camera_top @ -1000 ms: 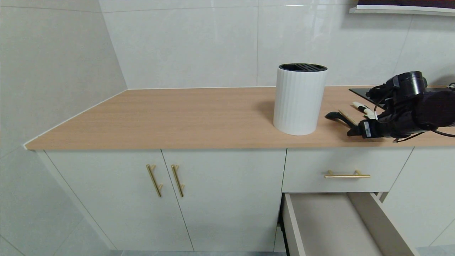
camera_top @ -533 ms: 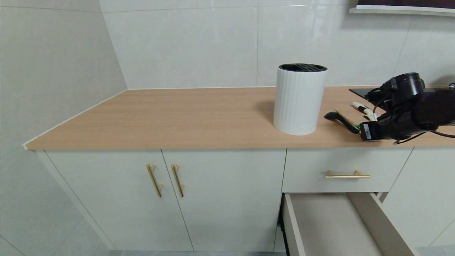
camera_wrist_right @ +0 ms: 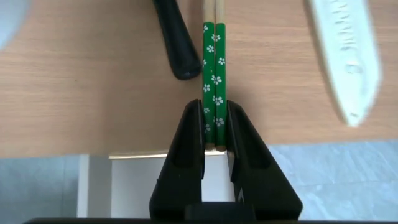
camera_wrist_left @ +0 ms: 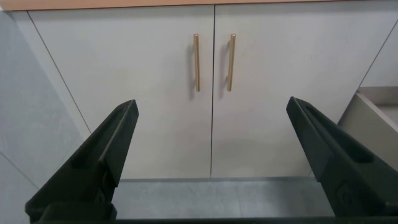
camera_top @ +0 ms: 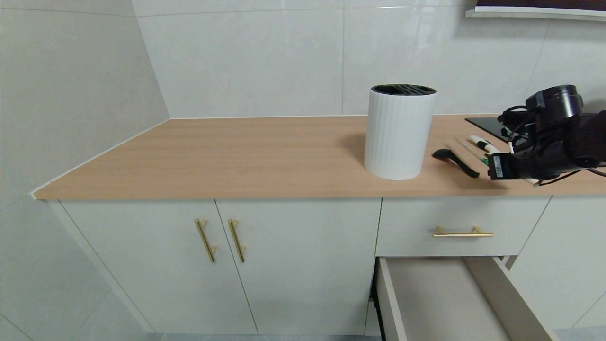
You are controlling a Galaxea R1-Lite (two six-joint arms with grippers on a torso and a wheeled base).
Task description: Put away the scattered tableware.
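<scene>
Wooden countertop (camera_top: 236,156) runs below a tiled wall, with a drawer (camera_top: 440,293) standing open under its right end. A white ribbed holder (camera_top: 399,132) stands upright on the counter, near the scattered pieces. The left gripper (camera_wrist_left: 211,112) hangs low with its jaws wide apart, facing the cabinet doors (camera_wrist_left: 211,93). Over the last second the right gripper (camera_wrist_right: 211,115) has drawn back rightward and risen slightly. It is clamped on the green ends of the chopsticks (camera_wrist_right: 211,62), which are just beside a black-handled utensil (camera_top: 455,161). The pair looks secured, so carrying it to storage likely comes next.
</scene>
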